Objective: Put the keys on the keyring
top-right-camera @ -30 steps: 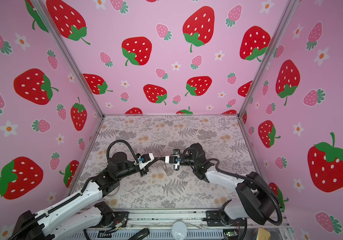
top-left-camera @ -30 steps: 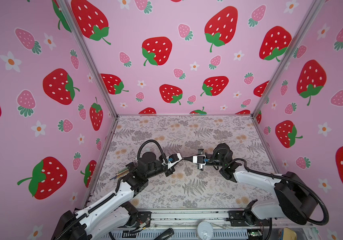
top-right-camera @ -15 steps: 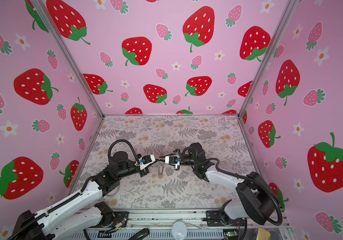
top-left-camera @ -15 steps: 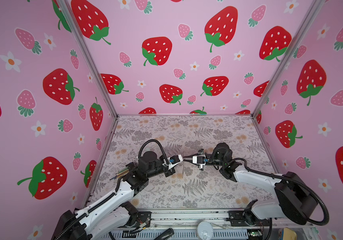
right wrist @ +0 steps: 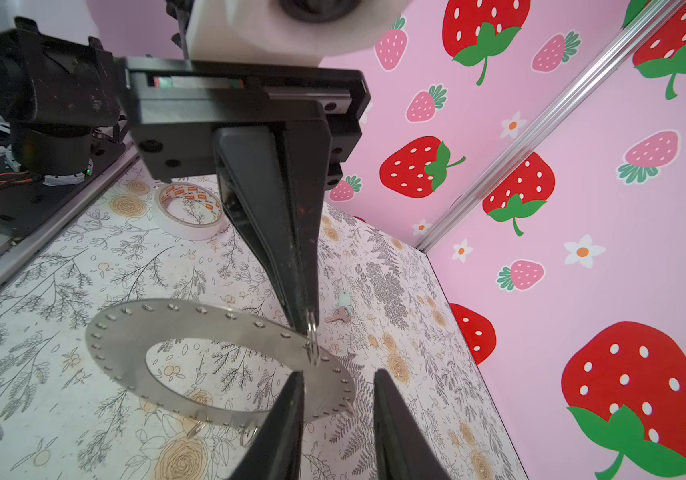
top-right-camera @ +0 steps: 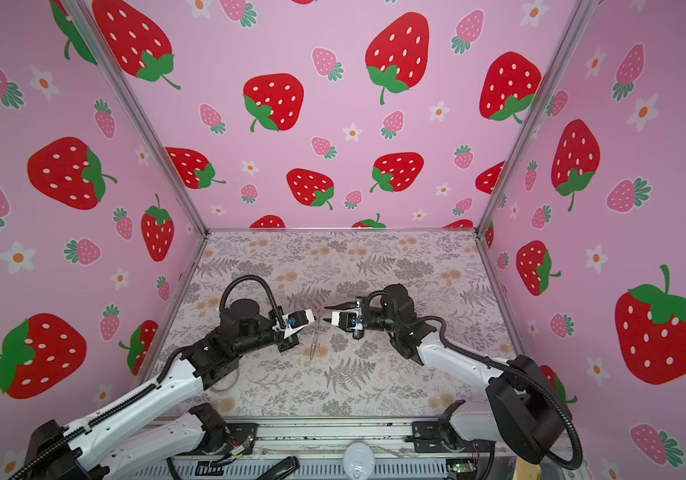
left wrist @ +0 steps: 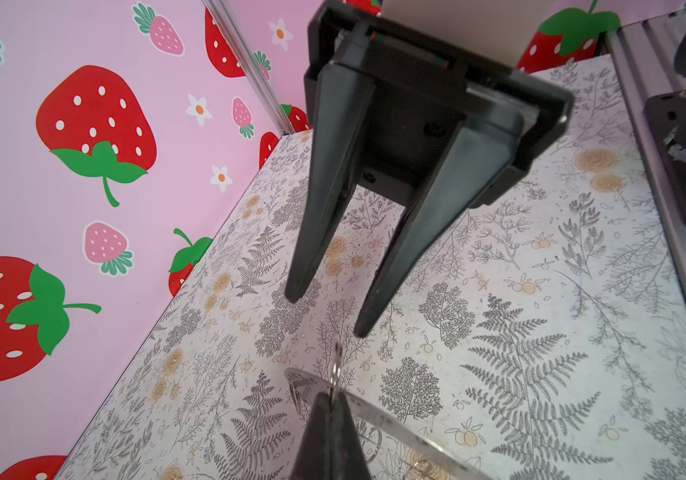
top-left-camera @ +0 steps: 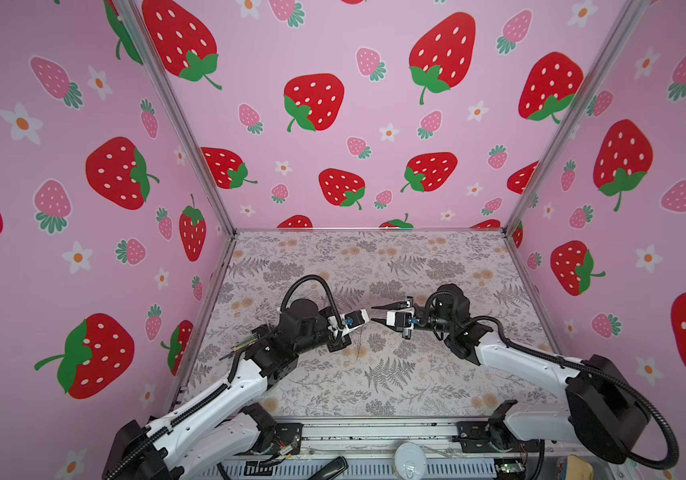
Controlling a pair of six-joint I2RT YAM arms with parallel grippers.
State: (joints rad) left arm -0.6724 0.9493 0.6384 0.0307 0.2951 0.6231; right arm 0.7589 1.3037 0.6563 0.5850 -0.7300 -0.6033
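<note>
**Keyring aloft, key not yet on it**

The keyring [right wrist: 133, 332], a flat grey disc with small holes round its rim, hangs above the floral table [right wrist: 42, 270]. Our left gripper [right wrist: 307, 319] is pinched tight on a small split ring [right wrist: 313, 340] at the disc's rim. The one key [right wrist: 338, 318] we can make out lies flat on the table beyond, apart from the disc.

Our right gripper [right wrist: 338, 373] is narrowly parted and empty, near the rim; we cannot tell whether it touches. We judge it should close on the keyring, with the left then opening to let go.

No container is here. Two more split rings [right wrist: 196, 428] on the rim carry no key.
</note>
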